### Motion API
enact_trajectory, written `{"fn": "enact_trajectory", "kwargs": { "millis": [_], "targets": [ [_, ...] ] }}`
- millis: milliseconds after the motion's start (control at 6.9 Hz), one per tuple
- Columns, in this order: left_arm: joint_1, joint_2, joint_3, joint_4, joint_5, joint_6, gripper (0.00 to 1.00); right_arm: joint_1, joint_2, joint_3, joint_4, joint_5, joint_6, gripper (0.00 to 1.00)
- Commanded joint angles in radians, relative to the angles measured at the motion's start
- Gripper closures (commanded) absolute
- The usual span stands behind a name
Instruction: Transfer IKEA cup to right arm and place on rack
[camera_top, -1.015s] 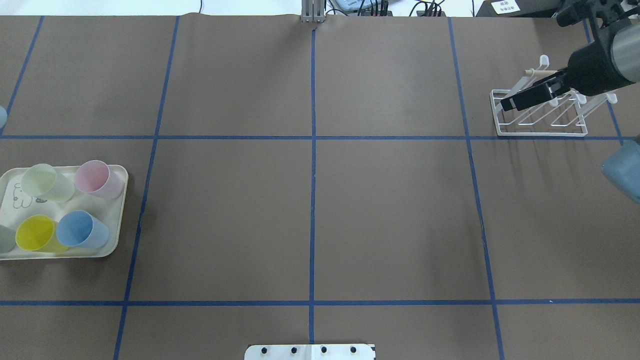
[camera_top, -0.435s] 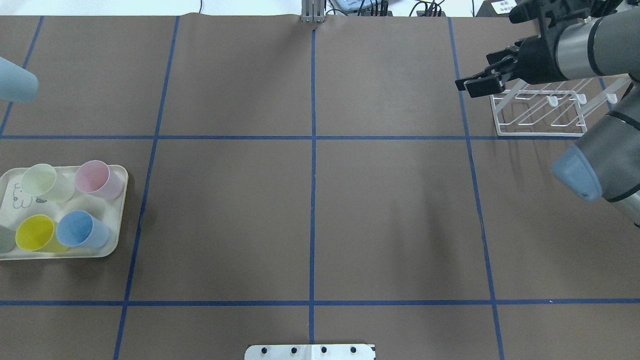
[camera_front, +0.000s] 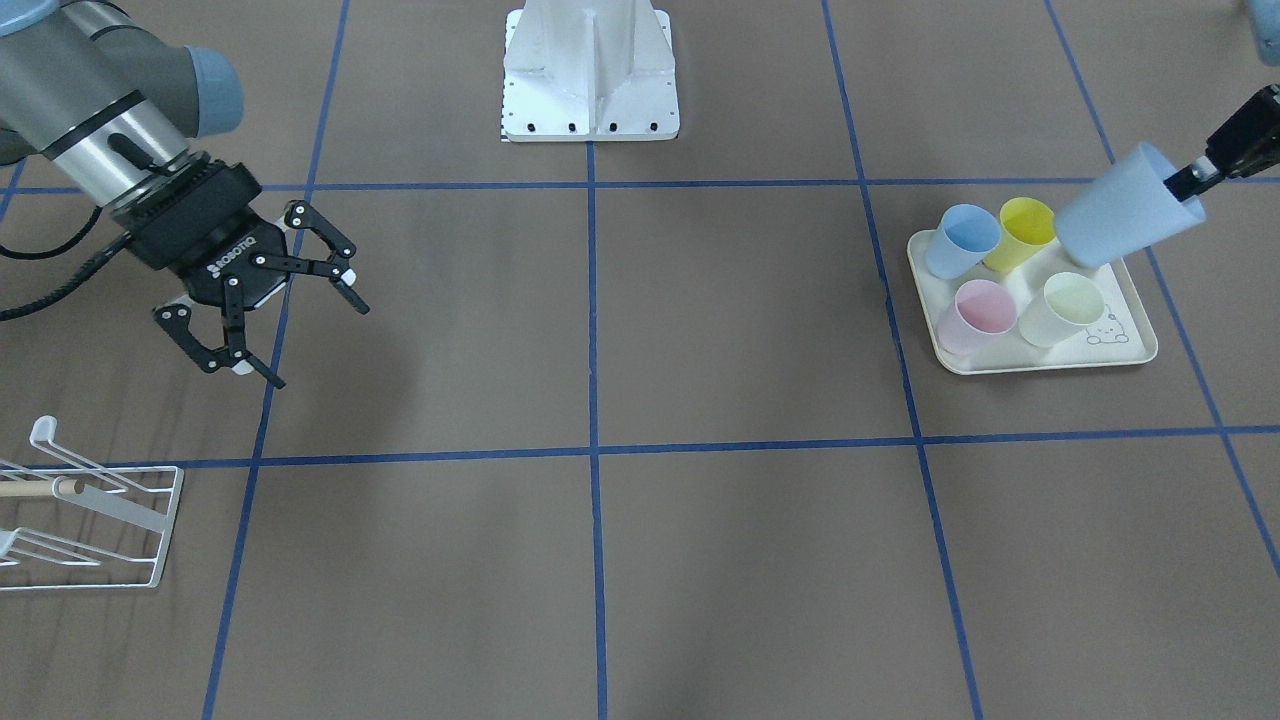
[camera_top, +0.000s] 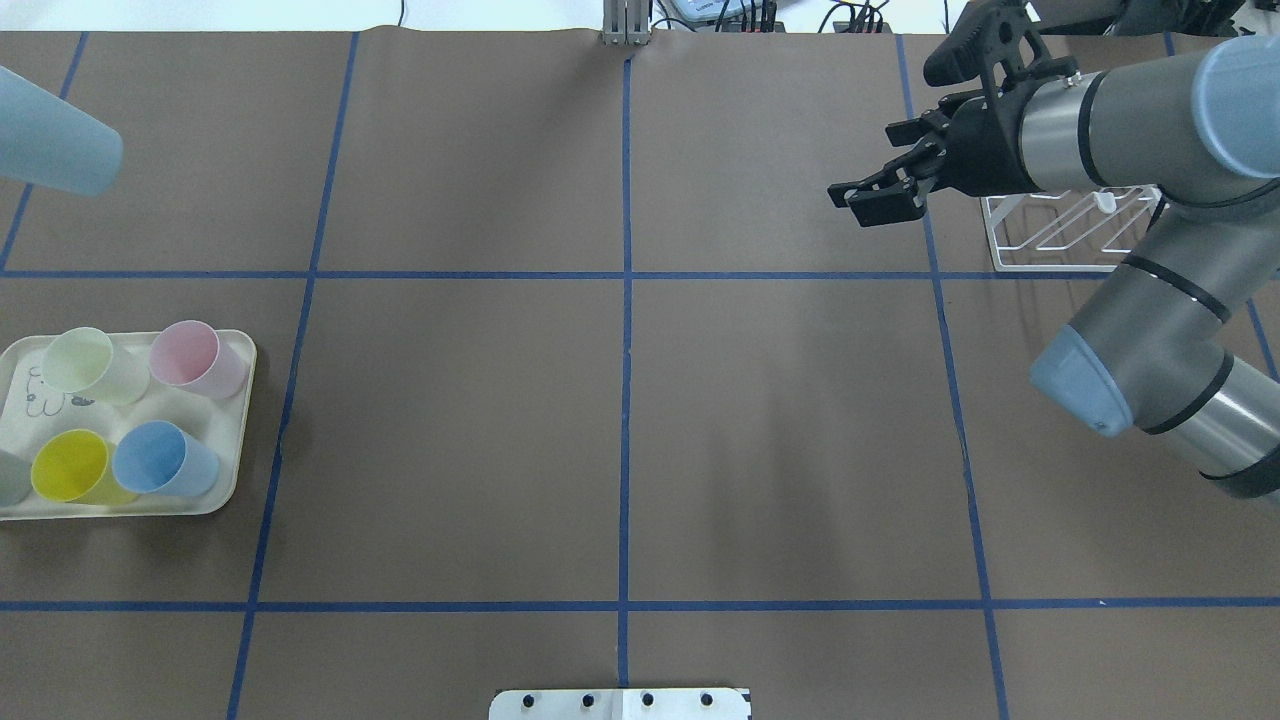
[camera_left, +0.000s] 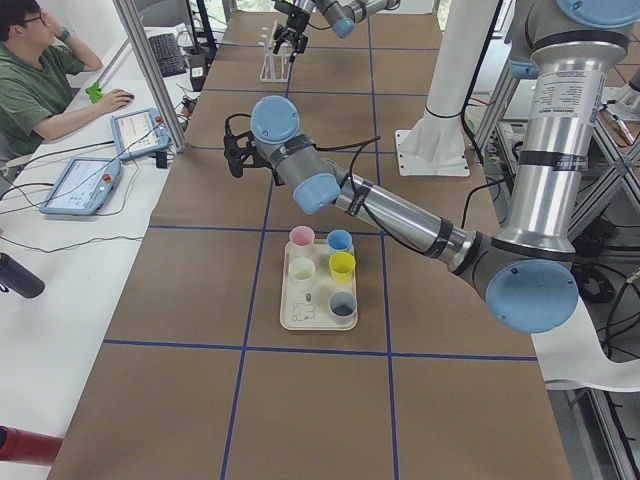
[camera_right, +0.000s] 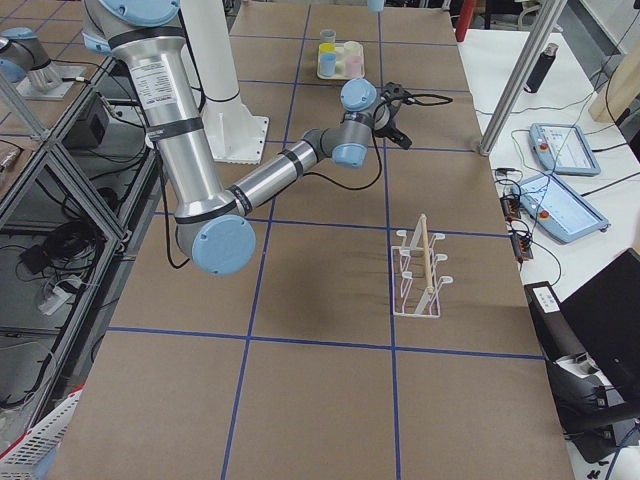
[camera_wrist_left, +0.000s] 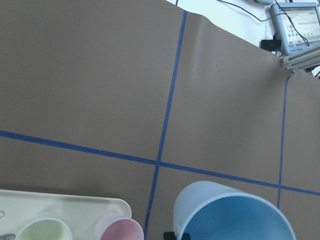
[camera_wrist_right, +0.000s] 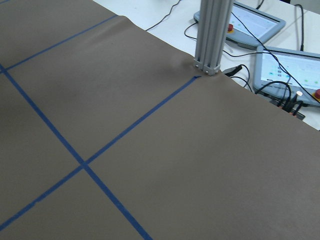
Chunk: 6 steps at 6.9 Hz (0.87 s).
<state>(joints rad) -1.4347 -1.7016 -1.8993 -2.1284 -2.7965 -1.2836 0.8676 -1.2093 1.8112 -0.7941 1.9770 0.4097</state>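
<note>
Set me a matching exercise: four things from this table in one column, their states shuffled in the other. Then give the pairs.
Things
1. pale blue cup
2. pink cup
3. right pincer
4. rack

States
A. open, holding nothing
B. standing on the tray
C. in the air, gripped by the left pincer
D. bears no cup

Pairs: 1-C, 2-B, 3-A, 4-D

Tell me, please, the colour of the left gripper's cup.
The cup is pale blue; best in the front-facing view.
</note>
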Motion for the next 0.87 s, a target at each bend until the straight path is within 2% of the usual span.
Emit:
{"fn": "enact_trajectory", "kwargs": {
  "millis": [0, 145, 435, 580, 725],
  "targets": [
    [0.04, -0.041, -0.001, -0.092, -0.018, -0.164, 1.0, -0.12, 0.053, -0.006, 0.032, -0.126, -0.006, 0.05],
    [0.058, -0.08, -0.003, -0.094, -0.018, -0.222, 1.0, -0.183, 0.065, -0.01, 0.1, -0.174, -0.044, 0.05],
    [0.129, -0.14, -0.011, -0.097, -0.006, -0.268, 1.0, -0.292, 0.065, -0.054, 0.311, -0.292, -0.055, 0.05],
    [0.157, -0.186, -0.027, -0.1, 0.046, -0.357, 1.0, -0.338, 0.074, -0.061, 0.349, -0.352, -0.101, 0.05],
    [0.257, -0.238, -0.065, -0.1, 0.163, -0.482, 1.0, -0.364, 0.1, -0.062, 0.348, -0.398, -0.107, 0.05]
  ]
}}
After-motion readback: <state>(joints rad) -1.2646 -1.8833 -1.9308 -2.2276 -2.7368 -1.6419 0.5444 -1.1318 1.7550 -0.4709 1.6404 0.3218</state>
